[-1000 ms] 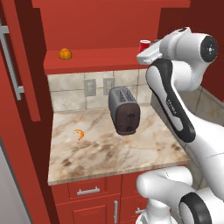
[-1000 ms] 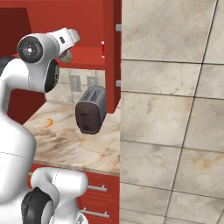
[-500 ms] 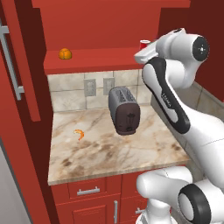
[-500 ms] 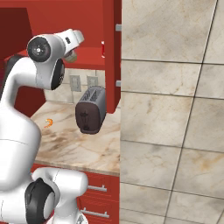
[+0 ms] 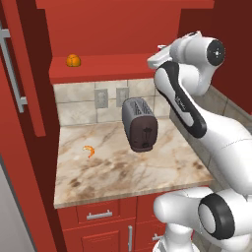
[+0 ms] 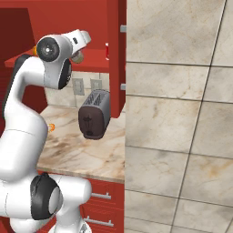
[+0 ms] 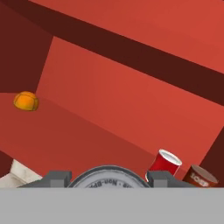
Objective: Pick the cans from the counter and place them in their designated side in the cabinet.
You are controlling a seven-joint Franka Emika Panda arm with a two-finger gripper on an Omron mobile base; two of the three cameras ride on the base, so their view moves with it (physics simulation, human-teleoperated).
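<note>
The gripper (image 7: 107, 176) pinches a silver can (image 7: 107, 178) above the cabinet shelf (image 7: 87, 140); a red can (image 7: 164, 165) stands near the shelf's right end.

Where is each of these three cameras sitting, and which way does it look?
Left base view: behind the arm's left, looking over the counter, toaster and cabinet; arm at right.
Right base view: behind its right, same toaster; arm at left.
Hand view: on the hand, facing the shelf with an orange, red can, dark can; gripper clamps a silver can.
Both base views share counter and toaster.
</note>
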